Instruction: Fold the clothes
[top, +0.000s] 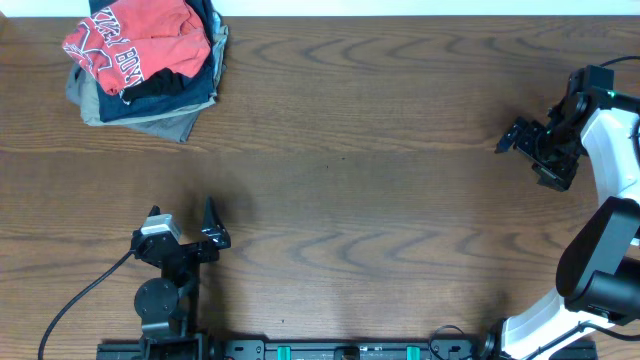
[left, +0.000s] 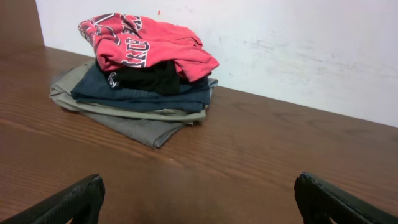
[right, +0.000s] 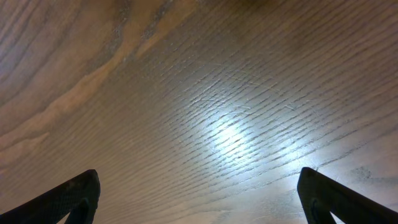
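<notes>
The clothes, a coral-red T-shirt (top: 135, 40) with white block lettering, lie crumpled on top of a stack at the table's far left corner. The left wrist view shows the T-shirt (left: 146, 43) ahead and to the left, well beyond the fingers. My left gripper (top: 182, 210) stands open near the front edge, well short of the shirt, with only bare wood between its fingertips (left: 81, 196). At the right side my right gripper (top: 510, 137) is open too, facing down at bare table, and its fingertips (right: 78, 193) hold nothing.
Under the T-shirt sits a stack of folded black, navy and grey-khaki garments (top: 170, 100), also visible in the left wrist view (left: 143, 102). A white wall (left: 298, 56) rises just behind the stack. The wooden table (top: 360, 170) stretches between the two arms.
</notes>
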